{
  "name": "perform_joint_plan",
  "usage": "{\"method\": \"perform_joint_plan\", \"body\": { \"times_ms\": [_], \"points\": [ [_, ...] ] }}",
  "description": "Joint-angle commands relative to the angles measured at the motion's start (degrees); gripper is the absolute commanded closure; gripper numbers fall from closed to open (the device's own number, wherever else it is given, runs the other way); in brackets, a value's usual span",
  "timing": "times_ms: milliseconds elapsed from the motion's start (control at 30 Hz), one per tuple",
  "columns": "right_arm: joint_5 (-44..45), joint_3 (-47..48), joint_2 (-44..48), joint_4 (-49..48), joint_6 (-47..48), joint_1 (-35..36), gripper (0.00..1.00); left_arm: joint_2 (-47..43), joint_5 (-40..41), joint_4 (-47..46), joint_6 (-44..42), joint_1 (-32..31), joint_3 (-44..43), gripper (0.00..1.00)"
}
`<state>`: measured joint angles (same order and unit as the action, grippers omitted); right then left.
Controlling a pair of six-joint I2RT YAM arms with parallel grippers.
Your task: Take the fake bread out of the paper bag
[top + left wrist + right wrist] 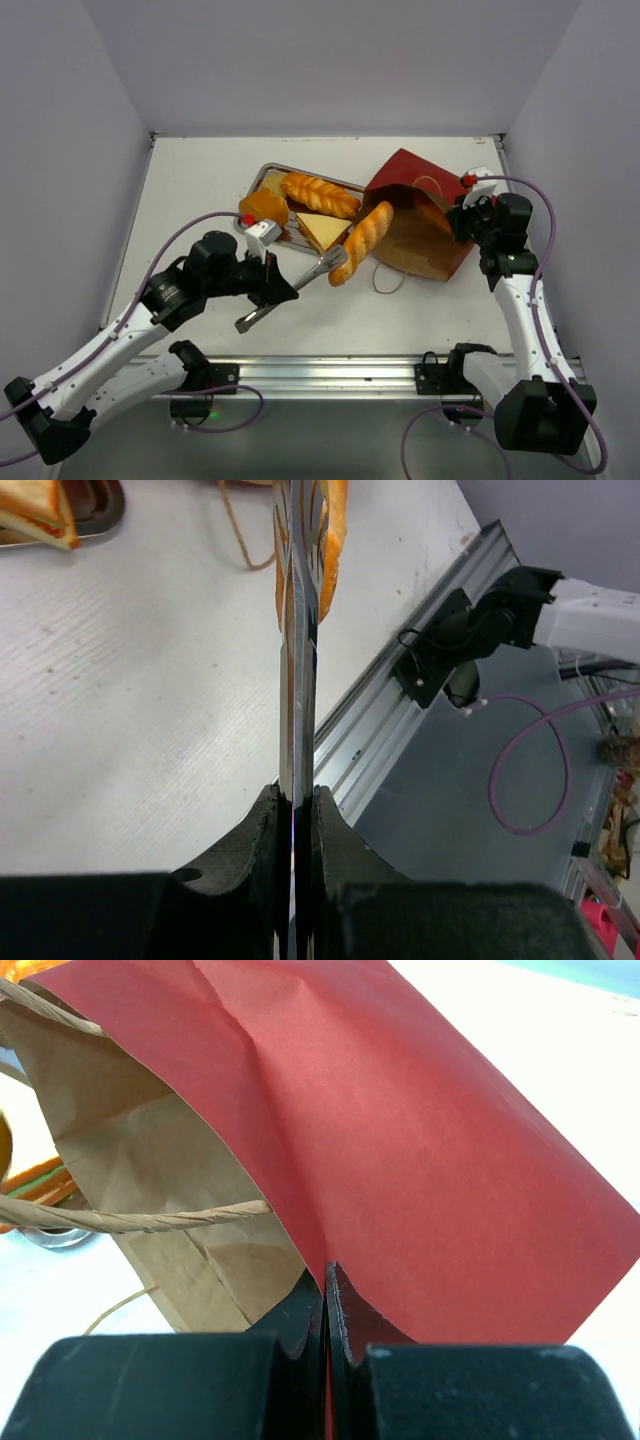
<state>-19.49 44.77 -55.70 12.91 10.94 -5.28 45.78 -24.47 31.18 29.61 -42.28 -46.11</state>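
Bread, top view: a long roll is lying just left of the bag. Its long axis is running near-left to far-right, with the far end at the bag's mouth. More pieces are sitting in the tray, further left.
Top view, left gripper: it is squeezing the tongs, whose tips are clamping the roll's near end. The roll is lying far-right of this gripper, and this arm is the nearer one.
Top view, right gripper: it is pinching the bag's right edge.
Top view, room: bare table is showing near and left of the roll. The tray's near-right corner is sitting just beside it, so a draw toward near-left along the roll's axis looks clearest.
Left wrist view: the fingers are pressing the tongs shut, and the blades are pointing straight ahead onto the roll. A slice is lying far left. A string handle is trailing beside the blades and could be snagging. The rail is marking the table edge on the right.
Right wrist view: the fingers are pressed together on the bag's red wall, and the brown inside is showing on the left. A handle is crossing the mouth. I cannot tell whether more bread is lying inside.
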Motion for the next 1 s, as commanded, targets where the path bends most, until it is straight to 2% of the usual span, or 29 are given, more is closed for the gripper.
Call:
{"method": "perform_joint_plan", "body": {
  "times_ms": [0, 167, 600, 833, 967],
  "points": [
    [-1.17, 0.93, 1.47, -0.78, -0.66, -0.26, 0.99, -1.39, 8.01, -0.07, 4.23, 0.62, -3.1, 1.0],
    [-1.08, 0.93, 1.56, -0.78, -0.57, -0.35, 0.99, -1.22, 12.34, 1.43, 5.11, 0.62, -6.1, 1.0],
    [-1.26, 0.84, 1.47, -0.86, -0.57, -0.35, 0.99, -2.01, 17.78, 1.96, 5.11, 0.71, -5.75, 1.0],
    [-1.26, 0.75, 1.39, -0.78, -0.57, -0.35, 0.99, 5.09, 23.5, -6.03, 5.46, 1.94, -4.52, 1.0],
    [-1.26, 0.75, 1.47, -0.86, -0.57, -0.35, 0.99, 10.72, 21.22, -12.62, 5.46, 4.92, -3.82, 1.0]
  ]
}}
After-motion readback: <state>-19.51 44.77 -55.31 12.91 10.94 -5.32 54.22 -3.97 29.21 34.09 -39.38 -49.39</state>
